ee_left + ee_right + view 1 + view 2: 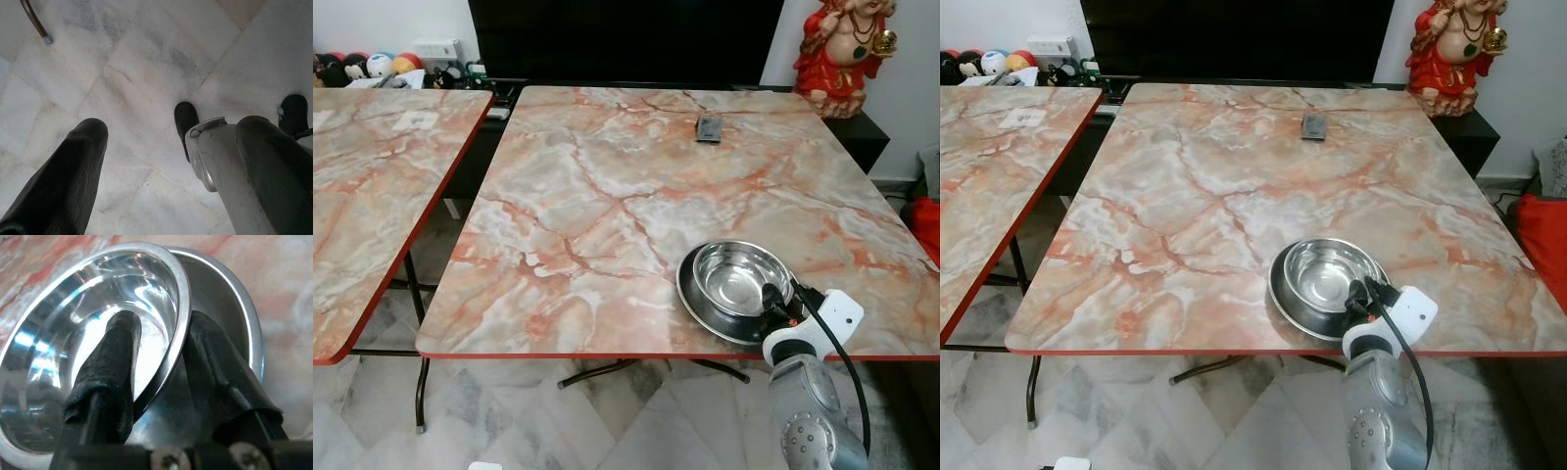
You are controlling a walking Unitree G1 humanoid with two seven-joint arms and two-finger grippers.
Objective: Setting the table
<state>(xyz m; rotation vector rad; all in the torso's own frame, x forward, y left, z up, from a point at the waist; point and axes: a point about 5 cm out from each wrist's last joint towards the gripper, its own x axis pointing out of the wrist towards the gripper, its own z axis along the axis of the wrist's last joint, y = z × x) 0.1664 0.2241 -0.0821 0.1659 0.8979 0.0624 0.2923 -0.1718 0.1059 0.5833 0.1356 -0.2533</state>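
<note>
Where the marble-patterned counter (607,215) meets its red near edge, a steel bowl (741,276) sits inside a wider, darker steel plate (697,299), the pair close to the front right part of the top. The right end effector (771,305) reaches up from below the edge on its silver arm and is clamped on the bowl's rim at the side nearest the robot. From the right wrist view the grip reads plainly: one black finger (115,362) lies inside the bowl against its shiny wall, the other finger (215,367) presses from outside, in the gap between bowl and plate (230,298), and the rim (181,318) runs between them. The bowl looks tipped a little within the plate, its rim raised on the gripped side.

Farther back on the same counter lies a small dark flat object (708,128), well apart from the bowl. A second counter (372,186) of the same pattern stands just to the left, separated by a narrow gap. Behind, a red figurine (842,49) stands on a dark low cabinet at the right, and small toys (372,65) line the far left.

The left end effector (161,161) hangs over the pale marble floor (122,83), its two black fingers spread apart with nothing between them.
</note>
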